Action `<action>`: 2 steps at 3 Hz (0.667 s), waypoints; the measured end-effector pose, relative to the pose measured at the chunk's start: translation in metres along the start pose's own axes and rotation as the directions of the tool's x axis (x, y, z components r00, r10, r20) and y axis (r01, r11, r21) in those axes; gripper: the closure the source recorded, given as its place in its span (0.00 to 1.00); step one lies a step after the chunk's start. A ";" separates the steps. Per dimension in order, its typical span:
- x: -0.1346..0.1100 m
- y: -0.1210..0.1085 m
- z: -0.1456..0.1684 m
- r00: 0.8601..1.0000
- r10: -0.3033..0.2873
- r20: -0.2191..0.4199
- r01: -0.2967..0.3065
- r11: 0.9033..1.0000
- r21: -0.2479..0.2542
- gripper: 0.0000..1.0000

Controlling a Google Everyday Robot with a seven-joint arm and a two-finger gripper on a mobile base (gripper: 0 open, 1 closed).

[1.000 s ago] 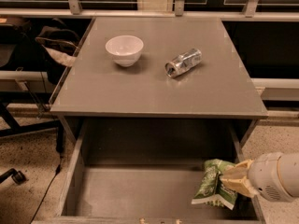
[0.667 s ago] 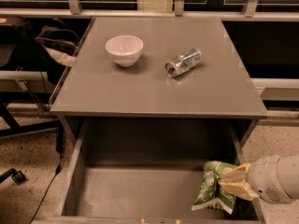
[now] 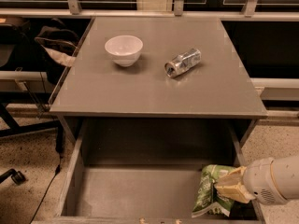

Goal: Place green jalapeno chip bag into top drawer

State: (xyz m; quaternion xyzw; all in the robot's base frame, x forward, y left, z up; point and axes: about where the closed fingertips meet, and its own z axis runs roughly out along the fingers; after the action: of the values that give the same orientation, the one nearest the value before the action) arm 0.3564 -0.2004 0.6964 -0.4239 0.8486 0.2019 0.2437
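Note:
The green jalapeno chip bag (image 3: 209,190) is a crumpled green foil bag with white print, standing in the front right corner of the open top drawer (image 3: 135,190). My gripper (image 3: 227,186) comes in from the right over the drawer's right wall, and its pale fingers are shut on the bag's right edge. The bag's lower end is low inside the drawer, at or just above the drawer floor. The drawer is pulled out below the grey table (image 3: 154,87).
On the table stand a white bowl (image 3: 124,50) at the back left and a crushed silver can (image 3: 182,62) at the back middle. A black chair and bag (image 3: 51,45) stand left of the table. Rails run along the back.
My gripper and the bag have sunk slightly lower into the drawer's front right corner. Bowl and can have not moved.

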 end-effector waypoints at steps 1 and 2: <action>-0.001 -0.001 0.011 0.998 -0.028 -0.051 0.029 0.999 0.023 1.00; 0.000 -0.002 0.011 0.998 -0.032 -0.056 0.033 0.999 0.026 0.81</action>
State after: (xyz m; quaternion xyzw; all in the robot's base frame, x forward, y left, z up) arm 0.3607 -0.1951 0.6876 -0.4398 0.8507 0.1745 0.2289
